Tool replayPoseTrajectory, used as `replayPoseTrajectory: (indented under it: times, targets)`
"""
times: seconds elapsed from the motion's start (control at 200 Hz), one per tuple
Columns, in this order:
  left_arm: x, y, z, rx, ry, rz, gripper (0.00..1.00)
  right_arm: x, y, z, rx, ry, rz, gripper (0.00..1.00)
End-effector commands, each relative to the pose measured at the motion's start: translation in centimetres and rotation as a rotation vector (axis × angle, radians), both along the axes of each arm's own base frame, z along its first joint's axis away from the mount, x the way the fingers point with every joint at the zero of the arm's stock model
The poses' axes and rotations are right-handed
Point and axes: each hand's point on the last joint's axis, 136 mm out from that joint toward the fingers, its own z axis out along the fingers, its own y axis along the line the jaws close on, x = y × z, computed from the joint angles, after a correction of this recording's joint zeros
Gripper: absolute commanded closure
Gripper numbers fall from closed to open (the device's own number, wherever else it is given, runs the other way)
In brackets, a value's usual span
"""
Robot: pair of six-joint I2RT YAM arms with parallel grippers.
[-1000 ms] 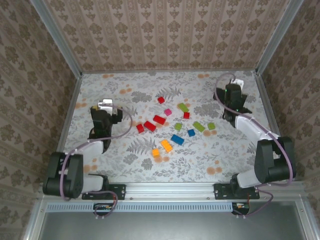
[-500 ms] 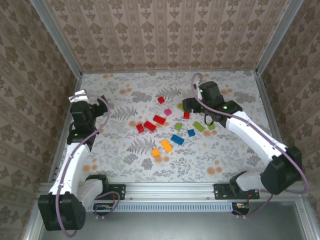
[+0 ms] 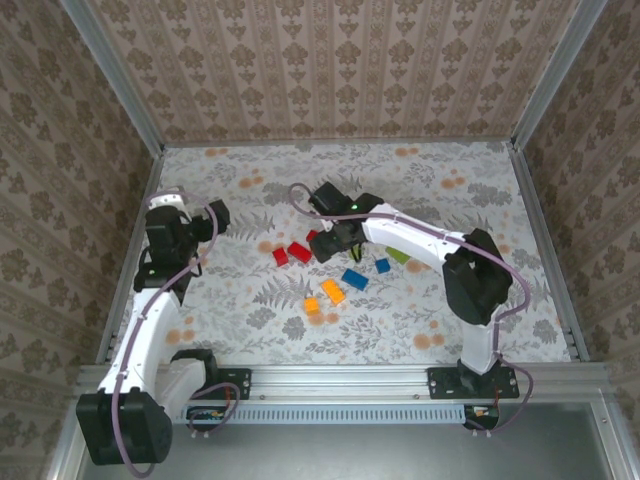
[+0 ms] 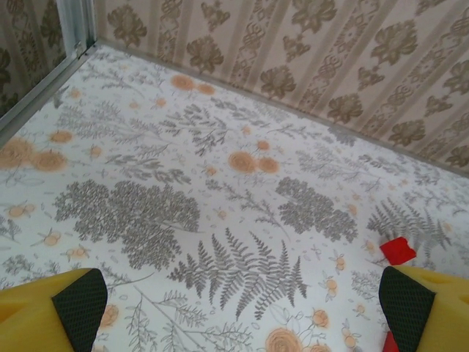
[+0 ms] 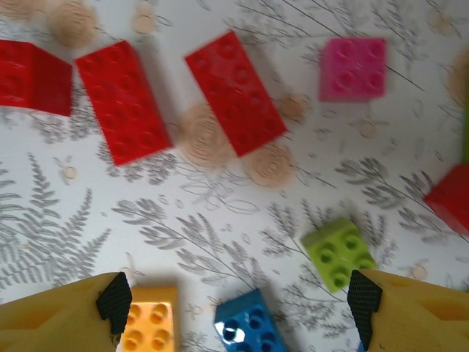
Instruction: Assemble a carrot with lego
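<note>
Across the middle of the table (image 3: 240,335) the lego (image 3: 333,291) lies scattered as loose single bricks. I see no two pressed together, so by my reckoning the carrot is not begun. Through the right wrist camera I look straight down on long red bricks (image 5: 234,92), a magenta square (image 5: 353,68), a lime-green brick (image 5: 338,253), a blue brick (image 5: 245,323) and an orange brick (image 5: 149,326), all lying flat and apart from one another. My right gripper (image 5: 238,304) hangs over them with its jaws spread and nothing between them. My left gripper (image 4: 243,301) sits out at the left side of the table, jaws wide and empty, with a small red brick (image 4: 398,251) just beyond one finger. Every step is left: I judge the orange bricks must be stacked for the body, with green on top.
</note>
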Motion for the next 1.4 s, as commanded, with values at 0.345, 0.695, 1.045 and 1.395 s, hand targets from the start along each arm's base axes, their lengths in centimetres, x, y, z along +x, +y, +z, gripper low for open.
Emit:
replayPoseTrajectory:
  times: [0.345,0.695,1.045,1.395]
  targets:
    - [0.6,3.7,-4.4,-0.141,0.210,0.132,0.01,1.2,4.7,-3.4,-0.150,0.077,0.195,0.25]
    - [0.4,4.6,-4.4,-0.153,0.213,0.156,0.01,1.7,6.2,-5.0,-0.153,0.113,0.233,0.31]
    - [0.6,4.5,-4.6,-0.163,0.214,0.154,0.01,2.2,7.4,-6.7,-0.148,0.139,0.240,0.35]
    - [0.8,4.5,-4.7,-0.172,0.212,0.151,0.01,2.5,8.0,-7.9,-0.139,0.156,0.237,0.41]
